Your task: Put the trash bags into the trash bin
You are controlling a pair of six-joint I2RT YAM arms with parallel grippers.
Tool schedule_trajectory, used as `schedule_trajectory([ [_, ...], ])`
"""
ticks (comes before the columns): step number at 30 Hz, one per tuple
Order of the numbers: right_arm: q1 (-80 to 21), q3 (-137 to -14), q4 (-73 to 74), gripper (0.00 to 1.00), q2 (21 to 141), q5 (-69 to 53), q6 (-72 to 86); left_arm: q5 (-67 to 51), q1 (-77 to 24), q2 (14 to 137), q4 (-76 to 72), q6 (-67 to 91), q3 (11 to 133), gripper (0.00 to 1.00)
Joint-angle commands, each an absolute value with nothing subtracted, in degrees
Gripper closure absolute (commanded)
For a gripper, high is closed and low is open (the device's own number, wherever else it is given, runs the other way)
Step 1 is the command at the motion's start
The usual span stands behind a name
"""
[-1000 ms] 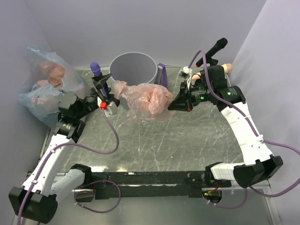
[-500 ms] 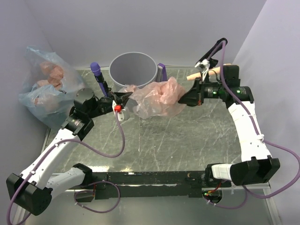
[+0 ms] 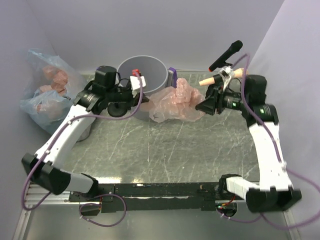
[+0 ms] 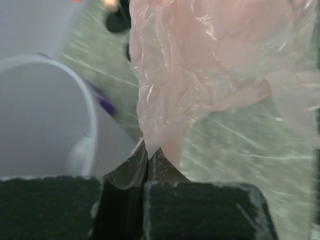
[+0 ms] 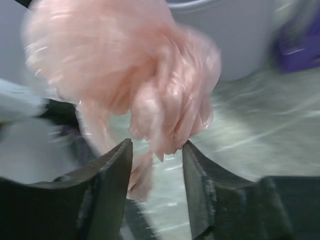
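A crumpled pink trash bag [image 3: 175,102] hangs in the air from my left gripper, in front and right of the grey trash bin [image 3: 142,75]. My left gripper [image 3: 144,101] is at the bin's front and is shut on the bag's left corner; in the left wrist view the jaws [image 4: 148,152] pinch the pink film [image 4: 210,65] beside the bin's rim [image 4: 75,95]. My right gripper [image 3: 202,106] is at the bag's right end and stands open. In the right wrist view the bag [image 5: 125,65] hangs loosely into the gap of that gripper [image 5: 156,160]. A second, clear bluish trash bag [image 3: 45,90] sits at the far left.
A small purple box [image 3: 172,77] stands right of the bin. A black microphone [image 3: 227,54] and a peach cone [image 3: 210,80] are at the back right, behind the right arm. Walls close in on the left, back and right.
My left gripper has shut on the pink bag's corner and swung up to the bin. The right gripper has opened, let go of the bag and drawn back to the right.
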State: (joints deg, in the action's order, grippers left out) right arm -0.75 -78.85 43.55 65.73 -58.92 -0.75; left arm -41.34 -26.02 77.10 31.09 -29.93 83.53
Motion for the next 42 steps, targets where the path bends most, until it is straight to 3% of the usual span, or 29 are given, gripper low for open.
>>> schedule_trajectory([
  [1, -0.6, -74.5, 36.1, 0.44, 56.2, -44.8, -8.3, -45.7, -25.4, 80.5, 43.0, -21.9, 88.7, 0.99],
  [6, -0.6, -74.4, 42.2, 0.23, 55.0, -46.5, -12.6, -47.9, -24.8, 81.3, 41.0, -17.8, 89.0, 0.99],
  [12, -3.2, -65.1, 41.8, 0.22, 46.5, -48.2, -29.5, -50.4, -23.6, 86.7, 39.5, -6.2, 92.5, 0.99],
  [16, -9.6, -59.7, 42.5, 0.23, 42.6, -44.7, -35.7, -54.4, -20.6, 85.9, 28.9, 9.5, 86.3, 0.99],
  [21, -21.7, -52.9, 36.1, 0.24, 41.4, -38.6, -35.5, -62.0, -17.3, 87.3, 18.6, 22.3, 84.5, 0.99],
  [26, -26.4, -50.5, 26.5, 0.23, 47.1, -32.6, -27.4, -65.9, -16.1, 90.7, 11.1, 29.9, 87.7, 0.99],
  [28, -26.9, -50.9, 22.7, 0.01, 49.6, -30.3, -23.0, -65.6, -15.9, 91.5, 9.7, 31.1, 88.9, 0.99],
  [37, -31.0, -54.6, 10.7, 0.01, 62.0, -27.2, -12.9, -66.2, -15.5, 93.3, 4.3, 35.8, 89.6, 0.99],
  [40, -33.4, -55.1, 9.3, 0.03, 64.1, -15.3, -10.3, -66.6, -15.1, 93.5, 4.3, 35.7, 89.8, 0.99],
  [42, -33.7, -55.5, 9.1, 0.12, 64.8, -8.9, -9.0, -66.4, -14.8, 93.3, 4.7, 35.1, 89.6, 0.99],
])
